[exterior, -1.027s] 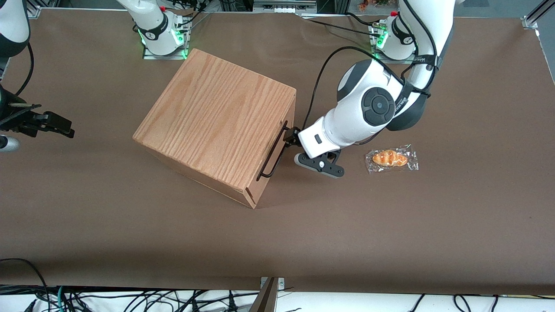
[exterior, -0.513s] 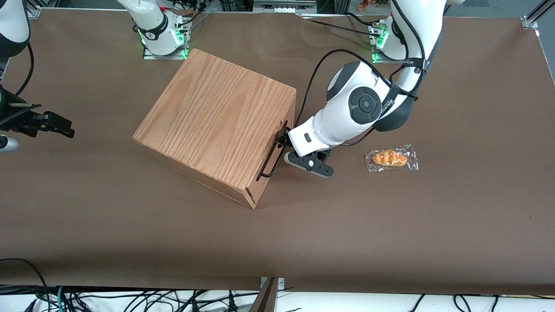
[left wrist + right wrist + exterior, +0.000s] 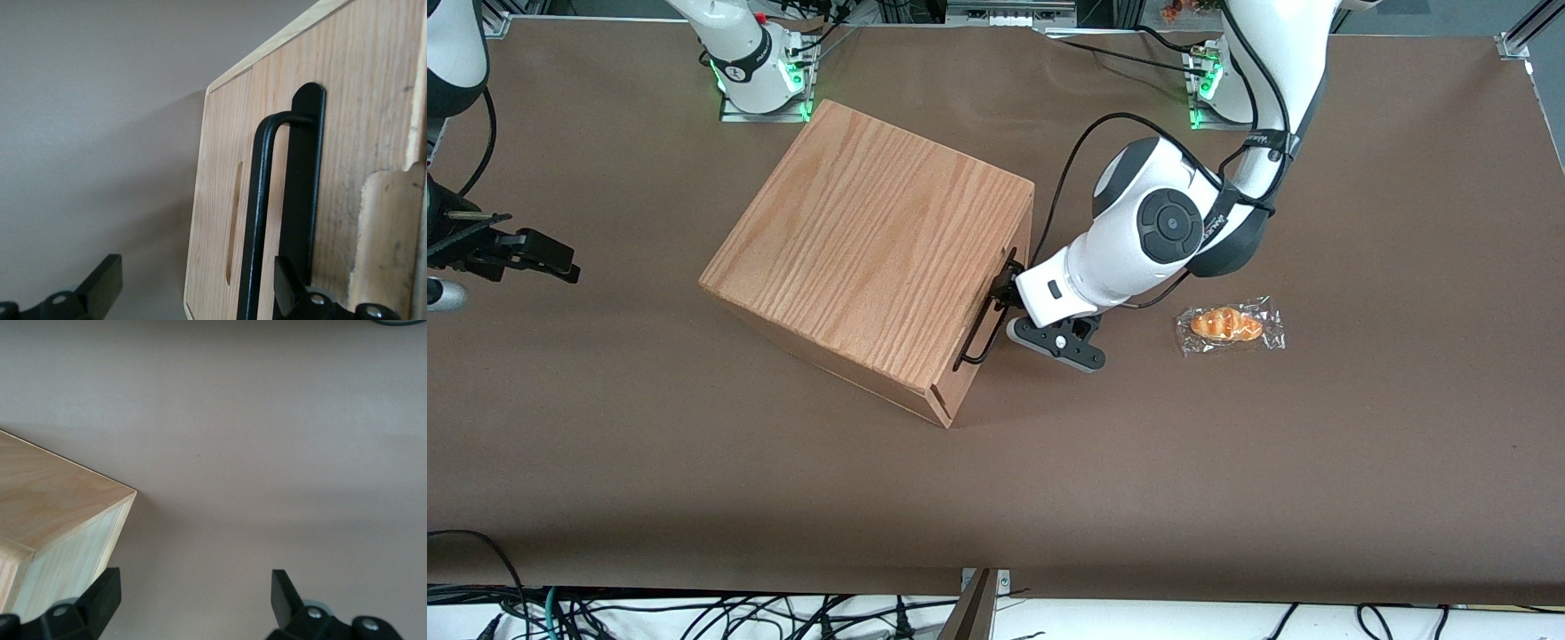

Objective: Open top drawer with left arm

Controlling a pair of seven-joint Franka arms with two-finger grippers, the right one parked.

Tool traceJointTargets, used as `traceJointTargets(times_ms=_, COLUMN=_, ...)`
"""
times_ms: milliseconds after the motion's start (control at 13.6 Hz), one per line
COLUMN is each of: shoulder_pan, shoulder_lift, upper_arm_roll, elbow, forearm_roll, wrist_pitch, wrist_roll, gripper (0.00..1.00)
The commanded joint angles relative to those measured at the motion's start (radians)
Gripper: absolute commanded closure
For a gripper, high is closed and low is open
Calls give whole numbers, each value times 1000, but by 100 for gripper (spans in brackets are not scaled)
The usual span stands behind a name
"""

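The oak-grain cabinet [image 3: 871,249] stands on the brown table, its front turned toward the working arm's end. The top drawer's front panel [image 3: 347,133] sits flush with the box, and its long thin black wire handle [image 3: 980,329] stands out from it. The white left arm [image 3: 1156,222] reaches down to the front. Its black gripper [image 3: 1009,286] is at the end of the handle farther from the front camera. In the left wrist view the gripper [image 3: 197,273] is open, and the handle [image 3: 257,220] runs between its two fingers [image 3: 103,283] without touching them.
A wrapped croissant [image 3: 1230,325] lies on the table toward the working arm's end, beside the arm's wrist. The right wrist view shows a corner of the cabinet [image 3: 53,520] and bare table. Cables hang along the table's near edge.
The left arm has moved toward the cabinet front. Its gripper has closed the gap to the handle and now straddles it. The drawer has not moved.
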Motion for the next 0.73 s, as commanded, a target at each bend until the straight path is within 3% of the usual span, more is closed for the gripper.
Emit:
traceJointTargets(times_ms=0, shoulder_pan=-16, shoulder_lift=25, upper_arm_roll=11, elbow=33, forearm_roll=-17, wrist_pitch=16, wrist_roll=27, gripper=0)
traceJointTargets(times_ms=513, shoulder_pan=-12, shoulder_lift=44, upper_arm_roll=20, elbow=28, forearm_roll=-1, wrist_pitch=19, wrist_roll=78, gripper=0)
traceJointTargets(times_ms=660, shoulder_pan=-7, shoulder_lift=44, upper_arm_roll=20, elbow=28, forearm_roll=60, wrist_pitch=19, wrist_roll=76, gripper=0)
